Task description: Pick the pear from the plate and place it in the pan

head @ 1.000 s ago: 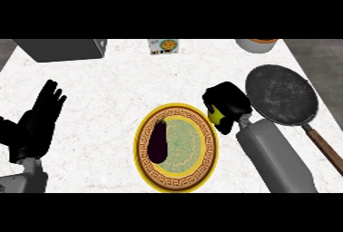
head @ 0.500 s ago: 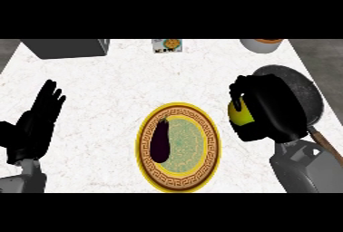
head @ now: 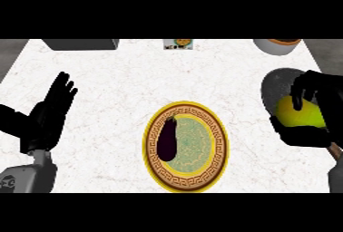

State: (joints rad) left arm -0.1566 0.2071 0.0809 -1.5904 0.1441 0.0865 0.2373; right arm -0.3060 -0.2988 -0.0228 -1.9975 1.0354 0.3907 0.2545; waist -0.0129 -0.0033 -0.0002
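Observation:
The yellow-green pear (head: pixel 300 112) is held in my right hand (head: pixel 309 131), whose fingers and thumb curl round it over the dark grey pan (head: pixel 275 84) at the right edge. Most of the pan is hidden behind the hand. The yellow plate (head: pixel 218 147) with a patterned rim lies at the centre front and still carries a dark purple eggplant (head: pixel 166 139) on its left side. My left hand (head: pixel 48 113) rests open at the left, fingers up, away from everything.
A grey box (head: pixel 80 44) stands at the back left. A small packet (head: pixel 178 44) lies at the back centre and a white bowl (head: pixel 278 45) at the back right. The pan's handle (head: pixel 333 152) runs toward the front right.
My right hand has carried the pear from the plate's right rim rightward to over the pan. The left hand has stayed where it was.

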